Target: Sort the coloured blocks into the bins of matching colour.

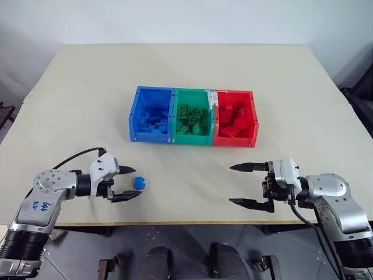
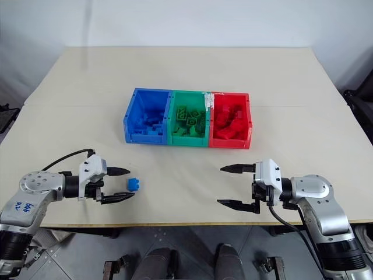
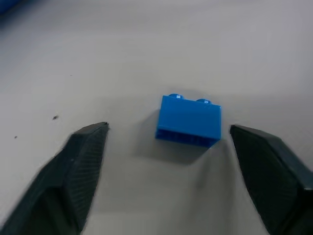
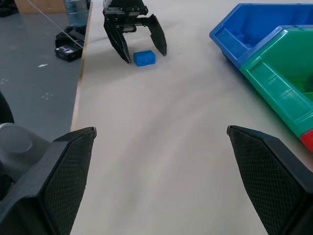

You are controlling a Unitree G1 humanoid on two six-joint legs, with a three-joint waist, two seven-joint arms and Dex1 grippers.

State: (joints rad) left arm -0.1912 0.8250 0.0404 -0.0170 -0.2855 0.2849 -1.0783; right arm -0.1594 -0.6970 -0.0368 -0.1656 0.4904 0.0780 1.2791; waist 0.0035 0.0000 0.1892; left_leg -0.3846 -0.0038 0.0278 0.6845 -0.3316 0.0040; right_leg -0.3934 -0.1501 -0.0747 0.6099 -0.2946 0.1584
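Note:
A small blue block [image 1: 139, 183] lies on the table near the front left. My left gripper [image 1: 129, 183] is open, its two fingertips on either side of the block [image 3: 189, 121] without touching it. My right gripper [image 1: 243, 184] is open and holds nothing, at the front right of the table. The three joined bins stand mid-table: the blue bin [image 1: 152, 114], the green bin [image 1: 193, 117] and the red bin [image 1: 235, 118], each with several blocks of its own colour inside. In the right wrist view the left gripper [image 4: 145, 50] straddles the blue block [image 4: 144, 58].
The table's front edge [image 1: 186, 223] runs just below both grippers. Open tabletop [image 1: 192, 169] lies between the grippers and the bins. Behind the bins the table stretches back to a white wall.

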